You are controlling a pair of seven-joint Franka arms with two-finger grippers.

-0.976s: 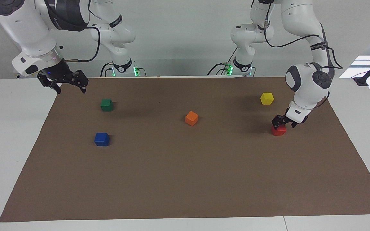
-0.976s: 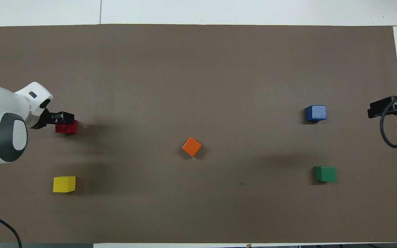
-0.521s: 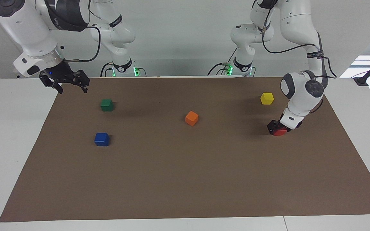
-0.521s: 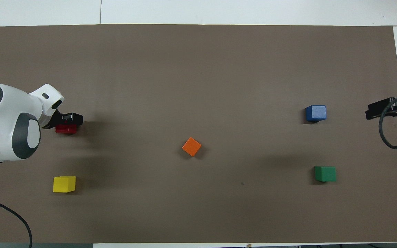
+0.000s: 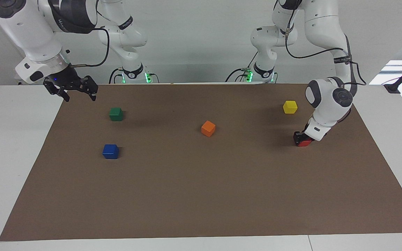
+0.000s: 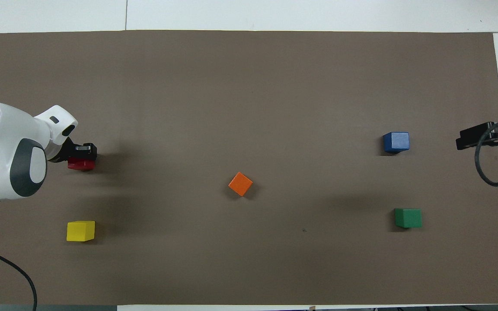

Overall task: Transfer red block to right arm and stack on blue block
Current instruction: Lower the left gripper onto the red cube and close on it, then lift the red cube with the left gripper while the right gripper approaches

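Red block (image 5: 304, 143) sits on the mat at the left arm's end of the table, farther from the robots than the yellow cube (image 5: 290, 106). The left gripper (image 5: 301, 138) is down on it, fingers straddling the cube; whether they have clamped yet I cannot tell. Risk here: an off-centre pinch could twist the cube or let it slip on the lift. The right gripper (image 5: 71, 89) waits, fingers spread and empty, over the mat edge near the blue cube. The blue block (image 5: 110, 151) stands well apart, with 1 orange cube (image 5: 208, 128) between.
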